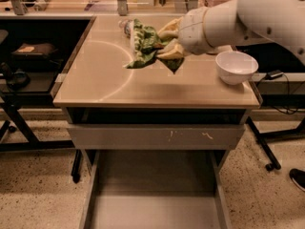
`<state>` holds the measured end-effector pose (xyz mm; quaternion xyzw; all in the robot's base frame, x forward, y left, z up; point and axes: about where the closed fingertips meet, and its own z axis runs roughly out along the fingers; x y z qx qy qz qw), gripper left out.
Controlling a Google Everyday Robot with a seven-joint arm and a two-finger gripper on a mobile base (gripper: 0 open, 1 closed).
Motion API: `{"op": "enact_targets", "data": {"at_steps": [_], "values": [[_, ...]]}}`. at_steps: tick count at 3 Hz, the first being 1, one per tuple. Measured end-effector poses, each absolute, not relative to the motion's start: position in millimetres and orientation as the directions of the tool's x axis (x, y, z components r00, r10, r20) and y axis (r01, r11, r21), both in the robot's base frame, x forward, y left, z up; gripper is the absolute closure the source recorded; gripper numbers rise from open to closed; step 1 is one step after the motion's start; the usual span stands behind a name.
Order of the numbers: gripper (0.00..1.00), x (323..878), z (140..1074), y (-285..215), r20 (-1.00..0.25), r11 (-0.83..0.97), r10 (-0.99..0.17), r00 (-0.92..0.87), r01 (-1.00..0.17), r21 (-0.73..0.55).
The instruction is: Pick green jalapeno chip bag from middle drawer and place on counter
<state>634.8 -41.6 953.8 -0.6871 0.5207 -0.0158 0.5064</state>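
My gripper (167, 42) is shut on the green jalapeno chip bag (142, 44), a crumpled shiny green foil bag with pale print. It holds the bag in the air over the far middle of the beige counter (105, 85), the bag hanging to the left of the yellowish fingers (170, 28). The white arm reaches in from the upper right. The middle drawer (152, 209) stands pulled open below the counter, its flat grey bottom bare.
A white bowl (236, 67) sits on the counter's right side, close under my arm. A clear plastic bottle (125, 26) lies at the counter's far edge behind the bag. A shut grey drawer front with scratch marks (157, 136) is above the open drawer. Dark shelving stands at the left.
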Motion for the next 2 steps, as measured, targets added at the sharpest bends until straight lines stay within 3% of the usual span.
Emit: {"op": "enact_targets", "data": {"at_steps": [2], "values": [[1.0, 697, 904, -8, -0.637, 0.146, -0.705, 0.312, -0.815, -0.561]]}}
